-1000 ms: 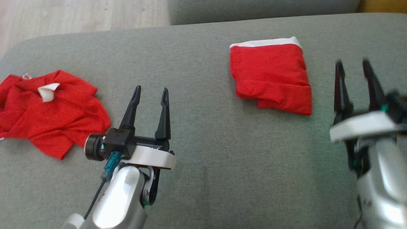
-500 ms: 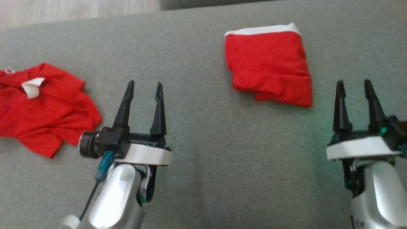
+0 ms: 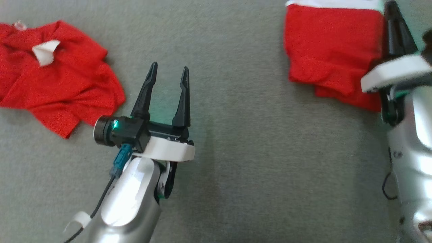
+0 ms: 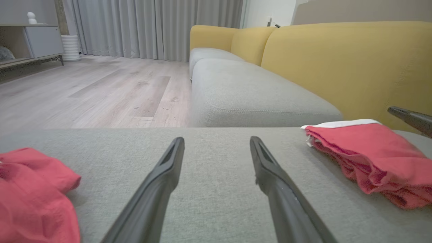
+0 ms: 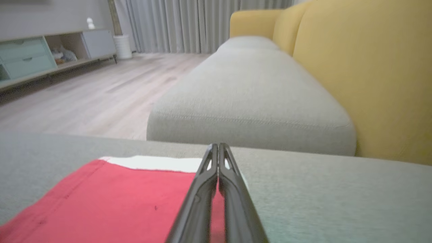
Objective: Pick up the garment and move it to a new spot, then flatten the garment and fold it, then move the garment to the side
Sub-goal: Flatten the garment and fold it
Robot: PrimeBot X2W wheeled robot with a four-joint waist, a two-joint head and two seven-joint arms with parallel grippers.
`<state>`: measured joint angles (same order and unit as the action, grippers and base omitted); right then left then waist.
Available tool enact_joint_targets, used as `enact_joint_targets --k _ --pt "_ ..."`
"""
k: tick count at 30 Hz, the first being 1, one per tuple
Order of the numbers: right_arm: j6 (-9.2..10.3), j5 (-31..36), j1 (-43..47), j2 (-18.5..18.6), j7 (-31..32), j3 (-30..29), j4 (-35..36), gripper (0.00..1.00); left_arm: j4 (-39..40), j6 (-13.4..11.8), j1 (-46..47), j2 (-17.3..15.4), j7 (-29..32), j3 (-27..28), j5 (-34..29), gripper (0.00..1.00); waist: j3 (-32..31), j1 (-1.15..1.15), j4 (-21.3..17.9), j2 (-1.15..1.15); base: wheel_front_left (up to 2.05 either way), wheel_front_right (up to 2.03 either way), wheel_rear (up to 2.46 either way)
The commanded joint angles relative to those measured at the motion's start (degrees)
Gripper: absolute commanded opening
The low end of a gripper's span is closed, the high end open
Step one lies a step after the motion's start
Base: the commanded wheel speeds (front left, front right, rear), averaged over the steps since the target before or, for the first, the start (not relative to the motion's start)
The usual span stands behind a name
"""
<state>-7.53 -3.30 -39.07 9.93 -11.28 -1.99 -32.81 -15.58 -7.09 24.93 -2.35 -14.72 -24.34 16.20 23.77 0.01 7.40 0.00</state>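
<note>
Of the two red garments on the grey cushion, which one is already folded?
The red garment with the white band, nearest the right gripper: a neat rectangle. The left red garment lies crumpled.

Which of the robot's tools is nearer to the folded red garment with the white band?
Right. The right tool, shut, sits over the folded garment's right edge. The left tool, open, hovers over the cushion well to its left, nearer the crumpled garment.

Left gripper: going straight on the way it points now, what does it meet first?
Neither garment: the left gripper points between the crumpled red garment and the folded red garment, over bare grey cushion. Beyond its edge the next grey seat seems first, though depth is unclear.
</note>
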Motion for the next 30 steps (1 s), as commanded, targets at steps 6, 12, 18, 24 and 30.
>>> enact_joint_targets --k 6,12,18,24,30 --pt "0.04 3.55 -4.59 0.58 2.93 3.06 -12.90 0.00 1.81 -0.70 2.51 -0.53 -0.28 0.47 0.65 1.00 2.87 -0.01 3.42 0.00 0.00 0.00 0.00" --pt "0.04 4.73 -6.51 -1.41 -2.20 4.42 -18.10 0.00 1.12 -1.11 2.43 -0.53 -0.28 0.63 0.87 1.00 0.88 -0.01 2.82 0.00 0.00 0.00 0.00" --pt "0.04 3.76 -7.57 -4.97 -3.63 7.78 -15.01 0.00 1.04 -1.05 1.70 -0.53 -0.28 0.81 0.90 1.00 -1.06 -0.01 2.15 0.00 0.00 0.00 0.00" --pt "0.04 1.73 -6.60 -6.30 -2.52 12.93 -18.41 0.00 1.43 -0.99 1.64 -0.53 -0.28 0.48 1.12 1.00 -1.08 -0.01 2.87 0.00 0.00 0.00 0.00" --pt "0.04 -1.14 -6.24 -6.18 -1.18 17.60 -25.59 0.00 1.21 -1.12 1.34 -0.53 -0.28 0.54 1.31 1.00 -1.42 -0.01 3.30 0.00 0.00 0.00 0.00"
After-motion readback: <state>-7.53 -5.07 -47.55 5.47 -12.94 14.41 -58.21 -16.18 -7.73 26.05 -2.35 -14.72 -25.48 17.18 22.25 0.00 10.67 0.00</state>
